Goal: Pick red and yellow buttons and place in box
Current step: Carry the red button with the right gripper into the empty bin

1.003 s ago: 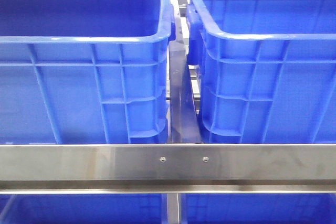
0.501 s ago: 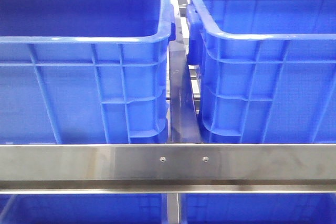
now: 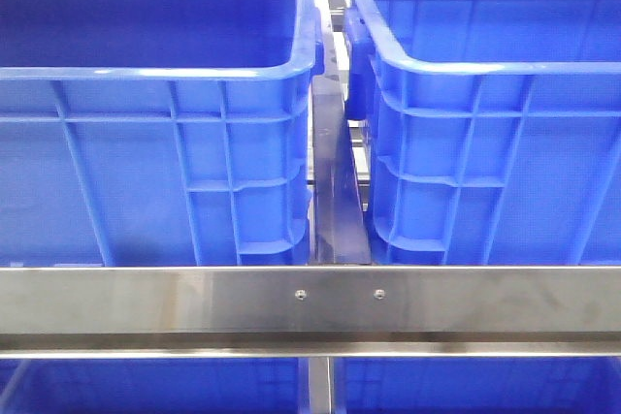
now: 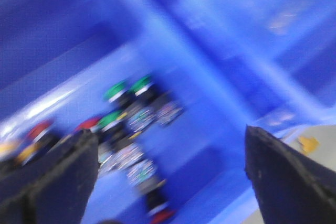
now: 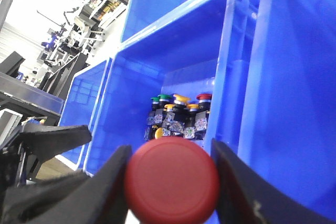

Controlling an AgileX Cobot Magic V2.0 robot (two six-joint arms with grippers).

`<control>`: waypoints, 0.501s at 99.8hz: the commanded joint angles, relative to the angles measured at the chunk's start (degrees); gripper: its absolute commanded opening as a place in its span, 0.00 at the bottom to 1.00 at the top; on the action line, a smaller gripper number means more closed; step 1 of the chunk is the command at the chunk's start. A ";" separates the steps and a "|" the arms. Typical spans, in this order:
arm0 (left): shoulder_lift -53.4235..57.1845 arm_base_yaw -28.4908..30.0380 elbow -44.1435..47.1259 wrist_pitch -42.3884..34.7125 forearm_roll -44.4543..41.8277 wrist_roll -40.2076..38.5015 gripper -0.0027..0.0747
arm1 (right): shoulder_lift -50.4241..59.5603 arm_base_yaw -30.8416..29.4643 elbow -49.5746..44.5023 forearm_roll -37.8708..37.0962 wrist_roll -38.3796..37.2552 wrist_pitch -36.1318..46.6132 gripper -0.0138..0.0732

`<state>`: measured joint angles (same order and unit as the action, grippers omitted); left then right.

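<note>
Front view change: none seen across the last second; two blue crates, left (image 3: 155,113) and right (image 3: 485,123), sit behind the steel rail (image 3: 310,302), same framing. Neither arm shows here.
Right gripper (image 5: 170,182): clamped on a red button (image 5: 171,179), cap filling the lower centre of the right wrist view, one finger at each side of it.
Remaining stock: cluster of buttons (image 5: 178,114) mid-frame on a crate floor; green, yellow and red caps.
Left gripper (image 4: 170,166): fingers spread wide, nothing between them. View heavily blurred, so the arm is probably moving.
Below left gripper: blurred pile of buttons (image 4: 131,124), centre-left, green and red caps.
Loose piece: small orange-yellow bit (image 4: 308,142), right edge, on a grey surface.
Judgement: one red in hand, awaiting placement in box; left arm likely lining up a next pick.
</note>
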<state>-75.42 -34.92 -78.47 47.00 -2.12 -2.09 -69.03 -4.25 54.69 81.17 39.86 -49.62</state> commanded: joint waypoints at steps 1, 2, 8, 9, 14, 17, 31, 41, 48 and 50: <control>5.70 3.34 2.99 -5.68 0.21 -1.85 0.68 | 1.69 -0.36 2.18 3.37 1.09 -0.99 0.33; 6.43 3.90 3.86 -6.04 0.21 -2.03 0.68 | 1.69 -0.36 2.18 3.37 1.09 -0.94 0.33; 9.51 6.13 7.31 -7.17 0.21 -2.73 0.68 | 1.69 -0.36 2.18 3.37 1.15 -0.65 0.33; 10.29 6.70 8.17 -7.39 0.21 -2.97 0.68 | 1.69 -0.36 2.18 3.37 1.21 -0.60 0.33; 13.11 8.75 11.06 -7.91 0.21 -3.35 0.68 | 1.69 -0.36 2.18 3.37 1.27 -0.39 0.33; 14.74 9.89 12.67 -8.15 0.21 -3.35 0.68 | 1.69 -0.36 2.18 3.37 1.27 -0.27 0.33; 22.64 15.19 19.81 -8.40 0.21 -3.35 0.68 | 1.69 -0.36 2.18 3.37 1.76 -0.02 0.33; 27.79 18.08 24.09 -8.61 0.21 -3.35 0.68 | 1.69 -0.36 2.18 3.37 2.64 0.10 0.33; 31.51 19.38 26.79 -8.61 0.21 -3.35 0.68 | 1.69 -0.36 2.18 3.37 3.18 0.10 0.33; 32.64 19.49 27.56 -8.61 0.21 -3.35 0.68 | 1.69 -0.36 2.18 3.37 3.18 0.10 0.33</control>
<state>-47.36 -16.84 -52.32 42.75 -2.12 -4.82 -68.99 -4.25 54.69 81.17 41.60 -49.31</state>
